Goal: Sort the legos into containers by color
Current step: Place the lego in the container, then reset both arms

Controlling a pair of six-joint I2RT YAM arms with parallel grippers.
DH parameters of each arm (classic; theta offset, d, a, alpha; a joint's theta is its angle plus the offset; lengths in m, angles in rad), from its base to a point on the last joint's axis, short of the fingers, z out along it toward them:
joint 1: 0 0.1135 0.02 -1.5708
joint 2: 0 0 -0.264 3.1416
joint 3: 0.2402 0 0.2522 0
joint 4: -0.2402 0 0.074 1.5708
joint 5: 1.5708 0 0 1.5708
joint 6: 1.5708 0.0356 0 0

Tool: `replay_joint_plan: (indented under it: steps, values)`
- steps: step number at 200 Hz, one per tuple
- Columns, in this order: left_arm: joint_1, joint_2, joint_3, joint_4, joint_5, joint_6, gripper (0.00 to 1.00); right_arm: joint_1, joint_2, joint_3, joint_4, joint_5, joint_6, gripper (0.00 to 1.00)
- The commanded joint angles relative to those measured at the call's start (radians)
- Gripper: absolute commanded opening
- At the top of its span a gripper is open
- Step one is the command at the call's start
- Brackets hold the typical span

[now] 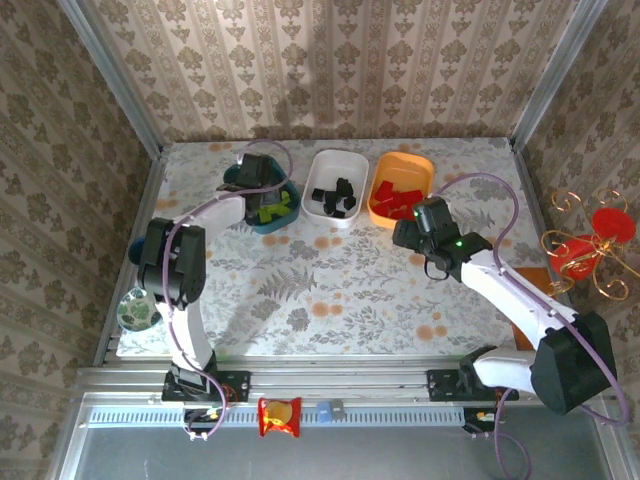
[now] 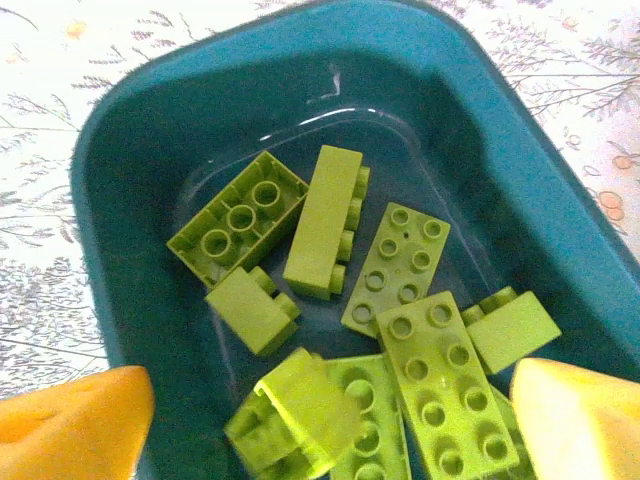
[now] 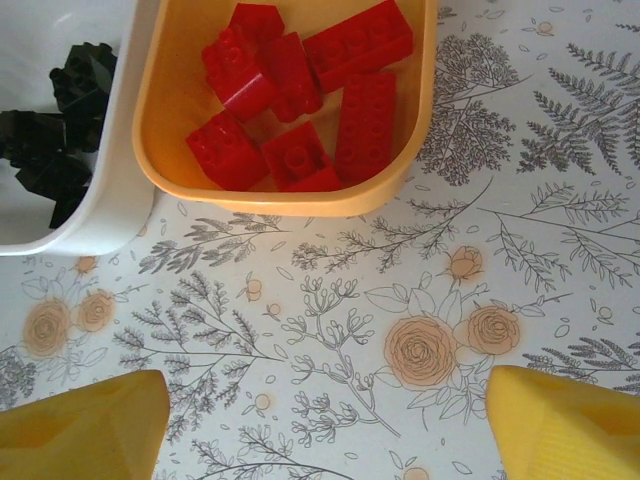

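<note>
Patterned wallpaper closes in a table (image 1: 330, 300) spread with a flowered cloth, where three trays stand in a row along the far edge so that each colour has its own bin. The teal tray (image 2: 110, 150) at the left of the row holds the green bricks (image 2: 330, 220), lying loose, some of them overlapping. The white tray (image 1: 335, 155) in the middle holds the black bricks (image 1: 335, 198), and the orange tray (image 3: 290, 205) towards the far right corner holds the red bricks (image 3: 300, 90). The left gripper (image 2: 322, 425) hangs directly over the teal tray, its fingers spread wide and grasping nothing, a pose that suggests a brick just let go over the matching pile. The right gripper (image 3: 322, 430) hovers over bare cloth just on the near side of the orange tray, fingers likewise wide apart and empty. Every brick in sight lies in a tray with others of its own colour, so the sorting looks finished or very nearly so. A small round bowl (image 1: 136, 309) sits at the left edge of the table, apart from the row.
</note>
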Motion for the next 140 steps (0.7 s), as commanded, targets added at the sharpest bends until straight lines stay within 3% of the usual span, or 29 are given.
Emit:
replay_joint_plan:
  steps: [1, 29, 45, 64, 66, 86, 105, 117, 140]
  values:
    - [-0.010, -0.183, -0.078, 0.021, 0.020, -0.024, 1.00, 0.003, -0.039, -0.003, 0.007, -0.019, -0.003, 0.89]
    - [-0.081, -0.437, -0.281, 0.076, 0.010, -0.031, 1.00, 0.004, -0.078, -0.017, 0.014, 0.002, -0.026, 0.90]
    - [-0.138, -0.577, -0.403, 0.106, -0.050, 0.000, 1.00, 0.005, -0.110, -0.054, 0.056, 0.027, -0.034, 0.90]
    - [-0.157, -0.711, -0.523, 0.133, -0.094, 0.058, 1.00, 0.006, -0.146, -0.114, 0.129, 0.055, -0.028, 0.93]
    - [-0.156, -0.722, -0.536, 0.141, -0.092, 0.067, 1.00, 0.006, -0.152, -0.123, 0.140, 0.060, -0.024, 0.98]
    - [-0.154, -0.817, -0.693, 0.338, -0.109, 0.222, 1.00, 0.005, -0.209, -0.205, 0.240, 0.119, 0.044, 1.00]
    - [-0.118, -0.833, -0.798, 0.515, -0.164, 0.370, 1.00, 0.003, -0.253, -0.245, 0.294, 0.191, 0.046, 1.00]
    - [-0.035, -0.796, -0.825, 0.567, -0.205, 0.399, 1.00, -0.003, -0.271, -0.245, 0.283, 0.246, 0.050, 1.00]
    - [0.068, -0.690, -0.829, 0.615, -0.124, 0.434, 1.00, -0.019, -0.286, -0.246, 0.266, 0.299, 0.006, 1.00]
